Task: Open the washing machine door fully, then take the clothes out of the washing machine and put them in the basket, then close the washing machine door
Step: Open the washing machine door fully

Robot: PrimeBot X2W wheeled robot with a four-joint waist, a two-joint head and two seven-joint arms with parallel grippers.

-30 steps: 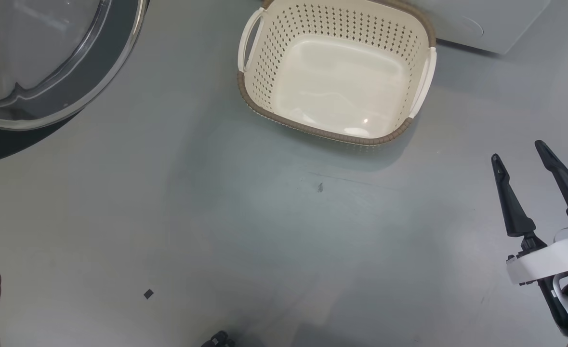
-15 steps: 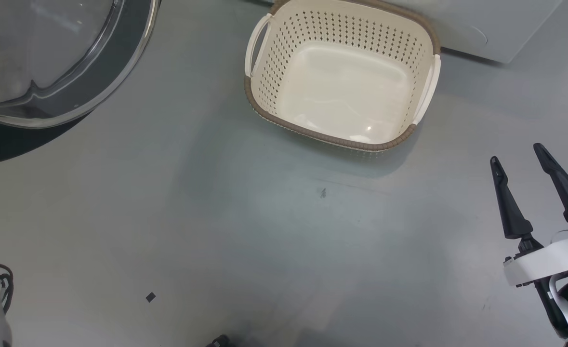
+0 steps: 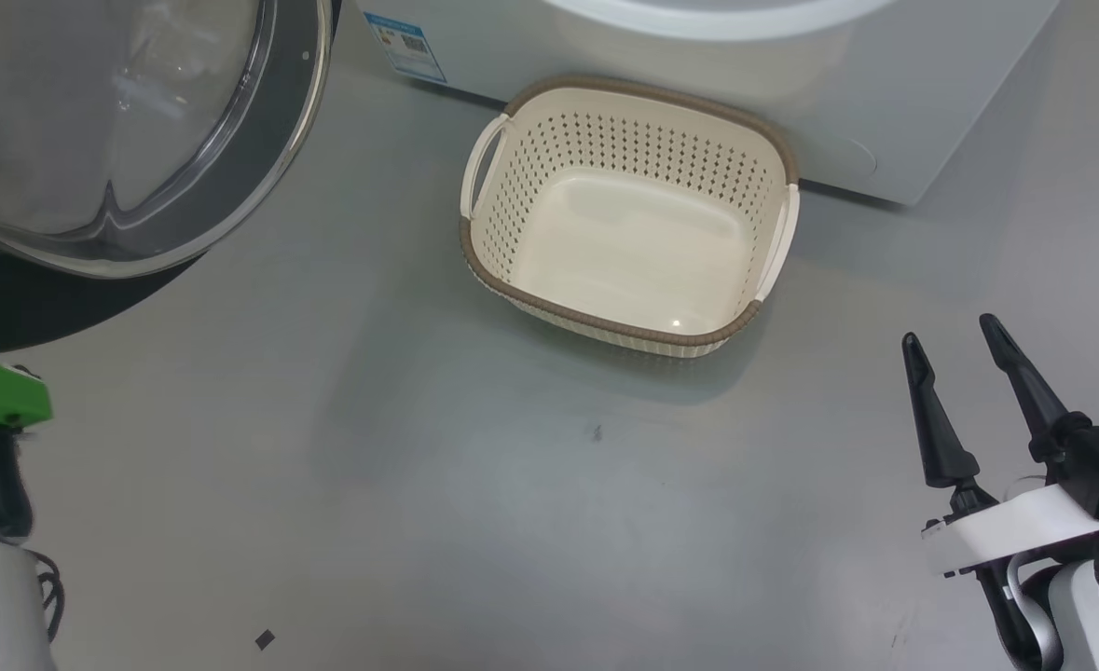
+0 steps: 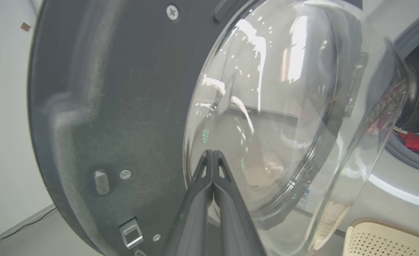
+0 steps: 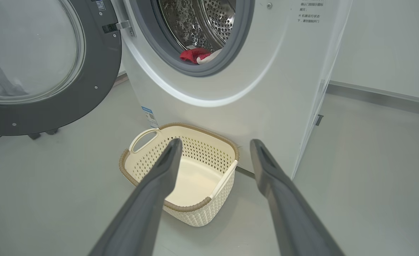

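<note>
Door step looked done or close to it. The washing machine door was swung wide to the left of the washing machine, leaving the opening unobstructed. Clothes lay at the bottom front of the drum, just behind the grey gasket. Basket sat empty on the floor, just in front of the machine below the opening.

Left gripper: fingers pressed together with nothing between them, tips right by the door's glass bowl — touching or just short, couldn't tell. Right gripper: fingers spread and empty, over bare floor to the right of the basket, well apart from it.

Handling, my read: the red fabric is light and limp. It'll drape and string out when lifted, and likely drag over the gasket lip. Best hold is a bunched fold at the front edge, pinched deep. The door is rigid on its hinge and the glass is slick, so push on the black rim to close.

Views:
- **Right wrist view:** gave the full layout — drum, clothes, basket and door angle.
- **Left wrist view:** gave the door's inner face, with screws and a metal bracket, plus a sliver of red past the glass edge.
- **Head view:** gave the basket interior, the right gripper's spacing from it, and the blue label.
</note>
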